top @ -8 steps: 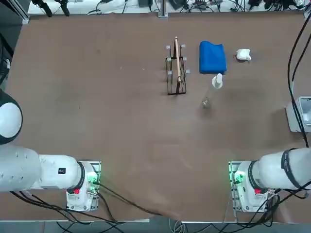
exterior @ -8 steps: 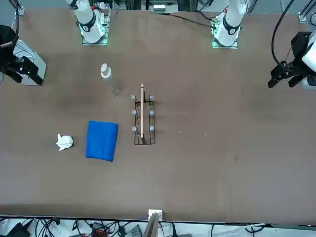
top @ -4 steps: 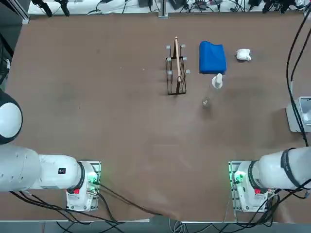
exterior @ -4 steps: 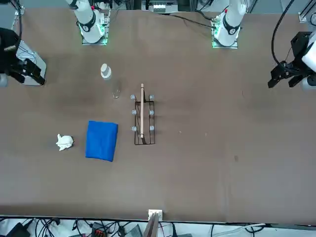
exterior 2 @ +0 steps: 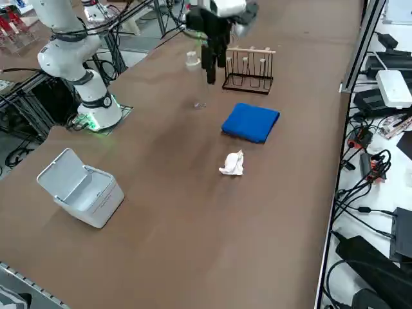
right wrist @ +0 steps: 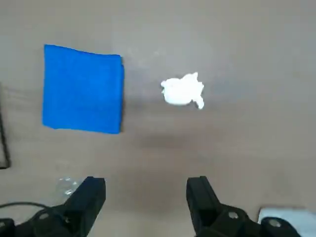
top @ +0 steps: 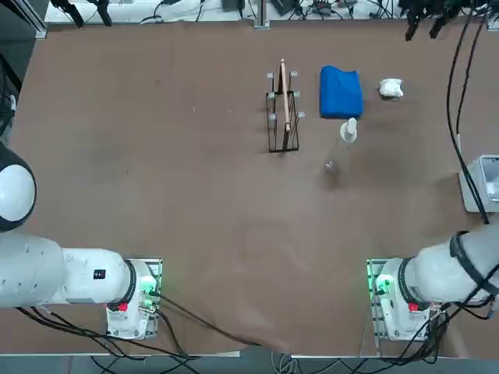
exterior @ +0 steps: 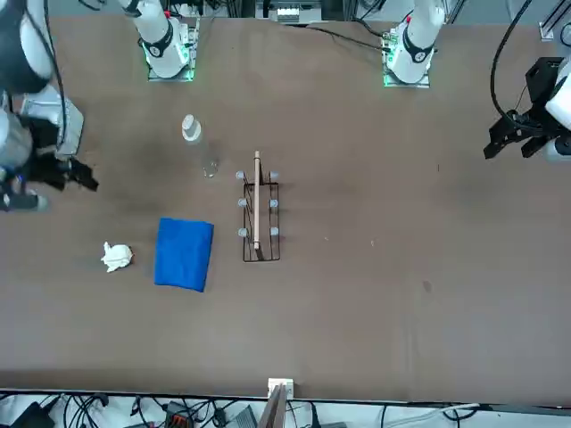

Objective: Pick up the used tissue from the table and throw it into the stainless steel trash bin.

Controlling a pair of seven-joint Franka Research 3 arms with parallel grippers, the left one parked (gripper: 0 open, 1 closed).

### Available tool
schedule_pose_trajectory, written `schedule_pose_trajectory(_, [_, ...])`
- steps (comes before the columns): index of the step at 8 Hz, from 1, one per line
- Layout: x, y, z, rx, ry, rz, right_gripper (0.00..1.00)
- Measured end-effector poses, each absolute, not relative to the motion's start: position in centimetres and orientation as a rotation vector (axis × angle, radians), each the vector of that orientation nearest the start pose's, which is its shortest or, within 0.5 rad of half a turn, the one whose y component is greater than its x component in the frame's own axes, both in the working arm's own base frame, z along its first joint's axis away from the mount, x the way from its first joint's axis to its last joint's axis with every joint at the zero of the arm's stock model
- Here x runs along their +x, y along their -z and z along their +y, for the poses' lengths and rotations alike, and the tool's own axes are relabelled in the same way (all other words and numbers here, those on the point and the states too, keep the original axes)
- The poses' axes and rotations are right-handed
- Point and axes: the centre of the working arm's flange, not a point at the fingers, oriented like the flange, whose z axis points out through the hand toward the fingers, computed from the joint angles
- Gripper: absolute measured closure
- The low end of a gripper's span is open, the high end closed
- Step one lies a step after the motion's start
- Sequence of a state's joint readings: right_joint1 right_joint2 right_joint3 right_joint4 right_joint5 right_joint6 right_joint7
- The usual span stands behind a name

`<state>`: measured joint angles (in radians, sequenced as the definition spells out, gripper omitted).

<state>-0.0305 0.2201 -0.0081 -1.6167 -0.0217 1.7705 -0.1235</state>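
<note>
The used tissue [top: 391,88] [exterior: 116,257] [exterior 2: 232,164] [right wrist: 182,91] lies as a small white wad on the brown table [top: 195,195], just beyond the blue cloth [top: 341,92] toward the right edge. My right gripper [right wrist: 146,193] [exterior 2: 210,67] [exterior: 67,178] [top: 421,29] hangs high above the table, open and holding nothing, with the tissue ahead of its fingers in the wrist view. The stainless steel trash bin [exterior 2: 80,187] [top: 479,184] [exterior: 55,125] stands at the table's right edge with its lid up, nearer the arm's base.
A small clear bottle with a white cap [top: 348,130] [exterior: 190,129] stands next to the cloth. A dark wire rack with a wooden top rail stands left of the cloth. Cables run along the far edge.
My right arm has swung away from the bin, out over the table toward the tissue. The tissue, cloth, bottle and rack have stayed put.
</note>
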Motion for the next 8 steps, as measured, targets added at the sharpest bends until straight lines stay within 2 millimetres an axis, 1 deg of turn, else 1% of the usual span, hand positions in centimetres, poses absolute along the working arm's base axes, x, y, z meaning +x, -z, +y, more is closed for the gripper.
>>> schedule_pose_trajectory(1, [63.4, -46.3, -4.2, -3.141, -0.108, -0.281, 0.0])
schedule_pose_trajectory(2, [64.2, -44.0, -5.9, -3.119, -0.114, -0.421, 0.0])
schedule_pose_trajectory(3, [64.7, -41.8, -7.2, -3.091, -0.129, -0.548, 0.0])
schedule_pose_trajectory(4, [65.3, -39.5, -7.7, -3.061, -0.143, -0.663, 0.0])
schedule_pose_trajectory(6, [66.6, -34.9, -7.0, -3.004, -0.138, -0.856, 0.0])
schedule_pose_trajectory(8, [67.4, -30.7, -6.4, -2.941, -0.136, -1.029, 0.0])
